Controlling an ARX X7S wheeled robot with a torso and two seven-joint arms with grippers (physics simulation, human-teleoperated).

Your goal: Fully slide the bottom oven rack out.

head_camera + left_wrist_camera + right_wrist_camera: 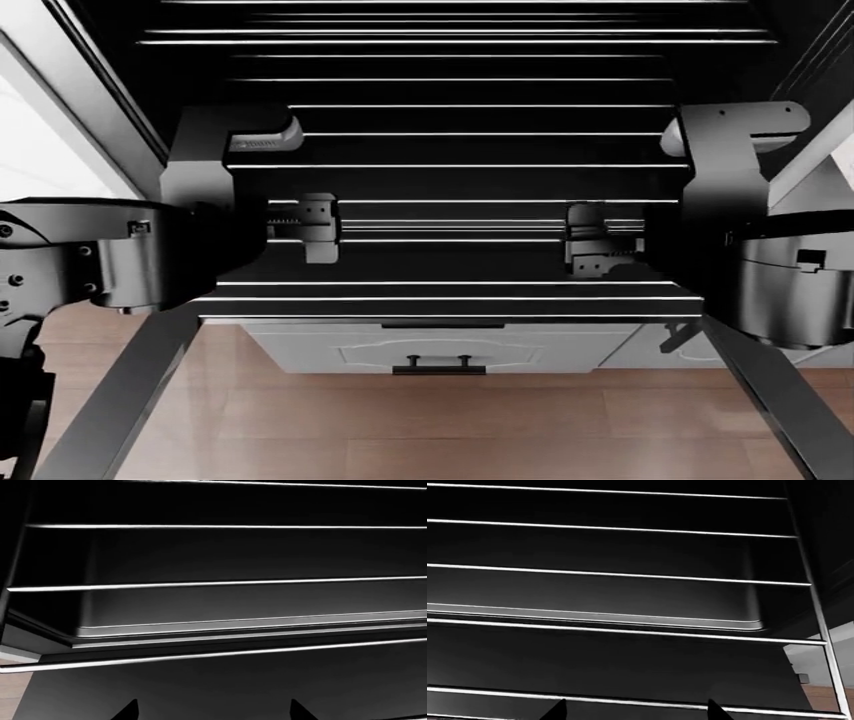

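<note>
Right now both arms reach forward over the open oven door [454, 262], seen from the head view. The left end effector [315, 228] and the right end effector [589, 236] sit side by side, well apart, each at the level of a doubled chrome bar that crosses the middle of the view. That bar belongs to the bottom oven rack [454, 166], whose thin parallel rods run across the black oven's width and recede into the dark cavity. Each end effector's fingers lie above and below the doubled bar, but both are open, not yet clenched on the rack's front bar. Below the door edge a white drawer front [441, 348] with a dark handle [439, 366] shows, and under it a brown wooden floor [427, 430]. Two grey bars [127, 395] slant down from the door's corners on either side.

In the left wrist view the rack rods [220, 584] cross a dark oven interior, with two dark fingertips [127, 711] at the frame edge, spread apart. The right wrist view shows the same kind of rods [614, 575] and a side rod [817, 615], with its dark fingertips [557, 711] likewise parted
</note>
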